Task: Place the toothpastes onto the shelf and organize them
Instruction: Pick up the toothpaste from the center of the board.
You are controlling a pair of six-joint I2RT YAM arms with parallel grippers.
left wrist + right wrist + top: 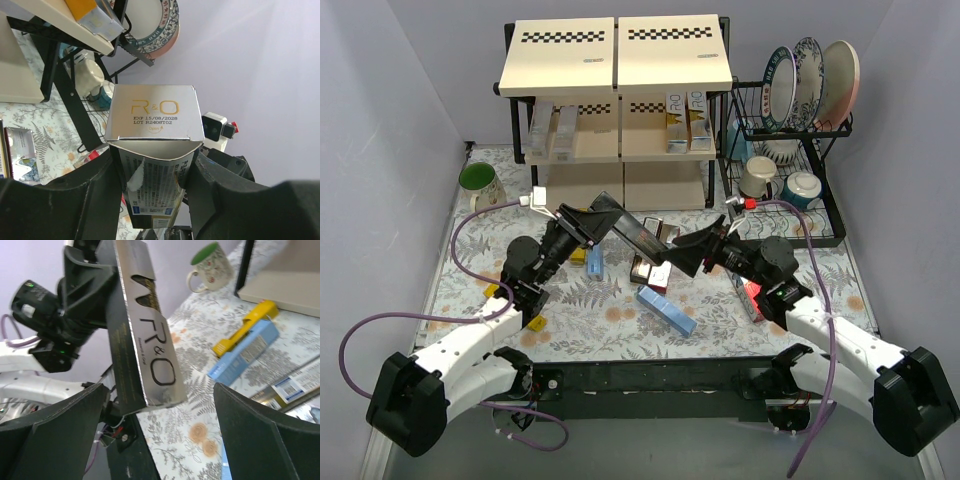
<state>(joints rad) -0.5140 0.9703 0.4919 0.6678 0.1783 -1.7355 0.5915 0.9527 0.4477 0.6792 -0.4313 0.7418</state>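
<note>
My left gripper [600, 218] is shut on a black-and-silver R&O toothpaste carton [640, 236], held above the table and pointing right. In the left wrist view the carton [152, 115] sits squeezed between both fingers [75, 200]. My right gripper [682, 256] is open at the carton's free end. In the right wrist view that end [152, 355] hangs between the spread jaws, nearer the left one, with a wide gap on the right side. The shelf [615, 60] stands at the back, with toothpastes [552, 130] and more cartons [685, 120] on its middle board.
Loose cartons lie on the floral table: blue [665, 310], yellow [593, 262], red [750, 298], others under the arms. A green mug [478, 183] stands at the left. A black wire dish rack [790, 215] with plates and cups stands right of the shelf.
</note>
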